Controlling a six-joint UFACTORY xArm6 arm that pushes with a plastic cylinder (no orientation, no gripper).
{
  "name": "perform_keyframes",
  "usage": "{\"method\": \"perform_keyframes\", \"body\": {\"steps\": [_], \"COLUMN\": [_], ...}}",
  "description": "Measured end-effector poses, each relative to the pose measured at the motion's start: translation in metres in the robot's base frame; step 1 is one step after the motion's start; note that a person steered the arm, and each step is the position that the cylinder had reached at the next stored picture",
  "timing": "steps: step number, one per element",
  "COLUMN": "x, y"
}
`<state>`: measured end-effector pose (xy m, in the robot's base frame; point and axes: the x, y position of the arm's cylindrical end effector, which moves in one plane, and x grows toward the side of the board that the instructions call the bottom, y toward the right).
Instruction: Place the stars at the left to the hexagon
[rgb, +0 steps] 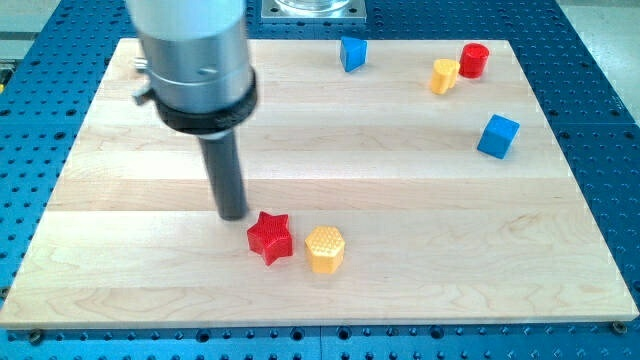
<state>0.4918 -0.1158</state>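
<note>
Pale wooden boards make up the table top (400, 170), which sits on a blue perforated base (600, 120) dotted with rows of holes. From where I stand, the arm comes in from the view's top left: a wide grey cylinder (190, 50) with a black collar, narrowing to a dark rod. My tip (233, 214) rests on the wood, and this arm carries no pincer at all, only that rod, so nothing opens or closes.

Just beside the tip, at about four o'clock from it, lies the red star (270, 237). Whether the rod touches the star's nearest point I cannot tell; they are very close. Right next to the star, at three o'clock from it and a little lower, sits the yellow hexagon (325, 249). The two look nearly touching, with the star on the hexagon's left side in the view. Only one star shows on the board.

Four other blocks stay well apart from this pair, up toward the view's top right. A blue block (352, 53) stands near the top edge, its shape hard to make out. Further right, a yellow block (444, 76) sits just beside a red cylinder (473, 60), the red one at two o'clock from the yellow. A blue cube (497, 136) lies at about five o'clock from those two.
</note>
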Motion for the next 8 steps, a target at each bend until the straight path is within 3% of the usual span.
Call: {"method": "perform_keyframes", "body": {"steps": [2, 5, 7, 8], "x": [-0.079, -0.158, -0.130, -0.087], "y": [-0.084, -0.087, 0.025, 0.014]}}
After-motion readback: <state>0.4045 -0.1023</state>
